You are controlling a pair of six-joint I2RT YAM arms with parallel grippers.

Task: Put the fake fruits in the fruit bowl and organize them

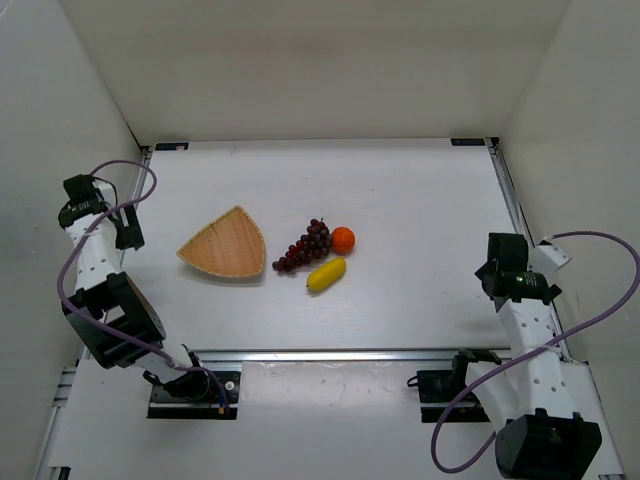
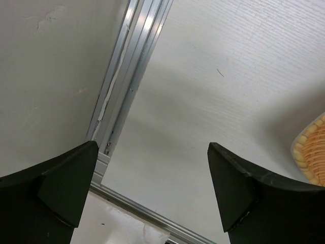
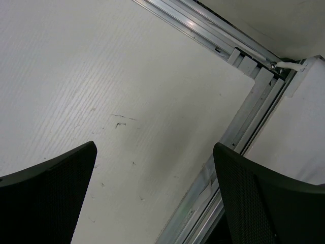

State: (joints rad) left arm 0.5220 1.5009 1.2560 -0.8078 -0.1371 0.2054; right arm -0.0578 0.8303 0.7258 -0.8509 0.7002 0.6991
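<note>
Dark purple plastic grape bunch (image 1: pixel 305 247), round orange fruit (image 1: pixel 343 239) and oblong yellow lemon (image 1: pixel 326 274) sit clustered on white table (image 1: pixel 420 220), just right of tan woven fan-shaped wicker basket (image 1: pixel 226 245), none inside it. My left gripper (image 2: pixel 151 147) and right gripper (image 3: pixel 155 146) are both spread wide, well apart from the fruit.

Lab test cell: white enclosure walls (image 1: pixel 300 60), aluminium rail frame (image 1: pixel 350 354), bolted arms
</note>
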